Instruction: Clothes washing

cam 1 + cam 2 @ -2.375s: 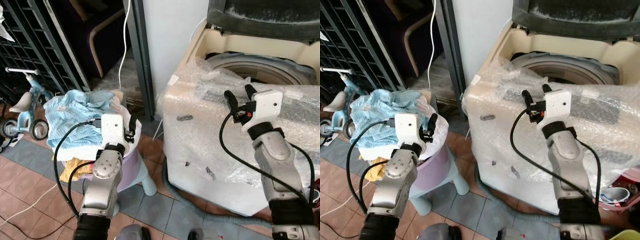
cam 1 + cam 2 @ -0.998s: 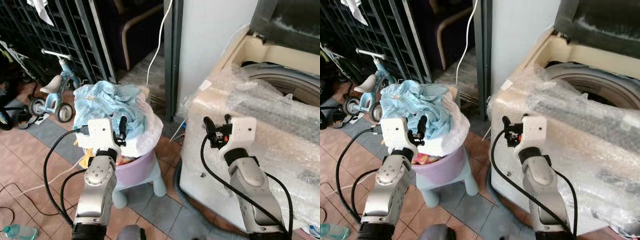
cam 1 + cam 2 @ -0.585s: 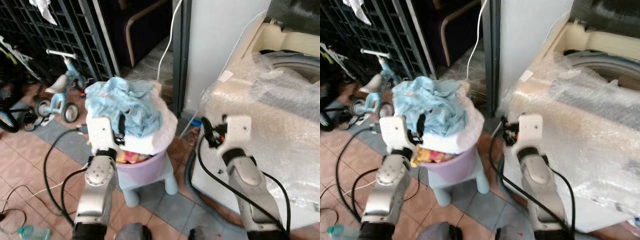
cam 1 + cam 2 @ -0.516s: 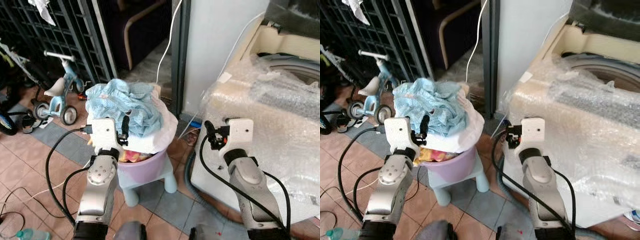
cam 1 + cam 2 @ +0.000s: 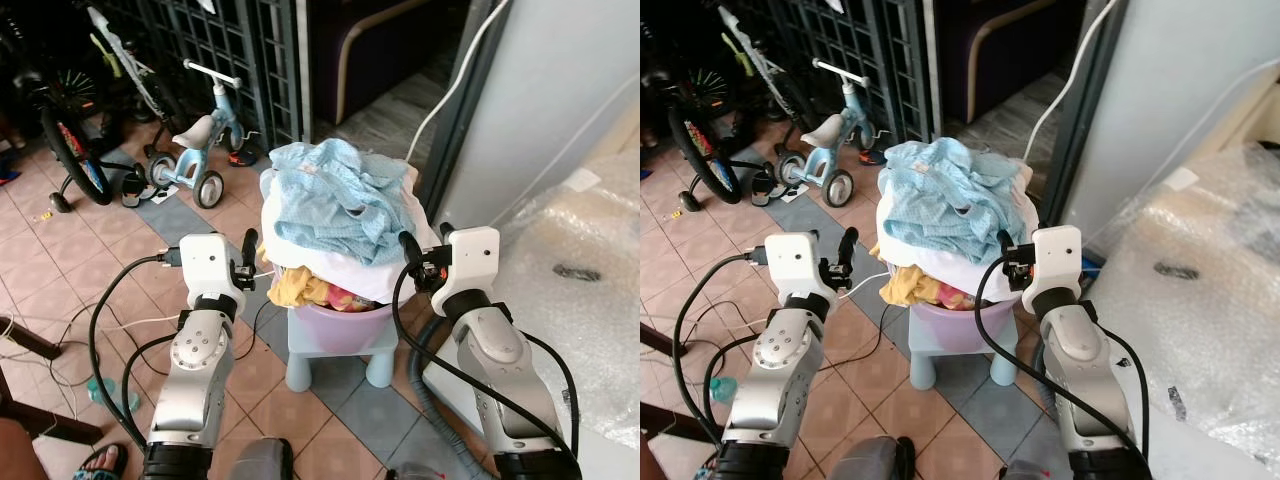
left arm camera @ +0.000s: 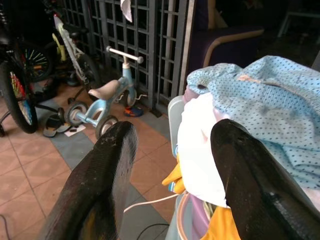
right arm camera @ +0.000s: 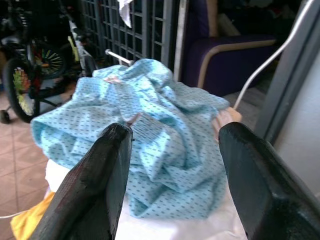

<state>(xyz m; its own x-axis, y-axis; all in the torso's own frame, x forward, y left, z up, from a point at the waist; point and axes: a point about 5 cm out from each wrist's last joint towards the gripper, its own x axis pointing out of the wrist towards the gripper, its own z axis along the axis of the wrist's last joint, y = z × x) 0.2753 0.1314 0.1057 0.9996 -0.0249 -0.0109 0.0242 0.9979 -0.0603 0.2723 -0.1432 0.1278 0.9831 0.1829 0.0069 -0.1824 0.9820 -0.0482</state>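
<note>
A purple laundry basket (image 5: 344,326) stands on a pale blue stool (image 5: 301,366) right in front of me. It is heaped with a light blue dotted garment (image 5: 338,199) on top, a white one (image 5: 392,277) under it and a yellow one (image 5: 291,288) spilling over the rim. My left gripper (image 5: 247,252) is just left of the basket, open, with nothing between its fingers (image 6: 112,165). My right gripper (image 5: 420,246) is at the basket's right side, open and facing the blue garment (image 7: 165,130), not touching it.
The bubble-wrapped washing machine (image 5: 590,310) is at the right edge, with a grey hose (image 5: 441,385) on the floor below it. A child's balance bike (image 5: 196,150), a bicycle (image 5: 72,150) and a metal grille (image 5: 232,40) stand behind. Cables lie on the tiles at left.
The whole picture has swung left: the basket now sits centred between my two grippers and the washing machine has slid to the right edge. Both grippers stay open.
</note>
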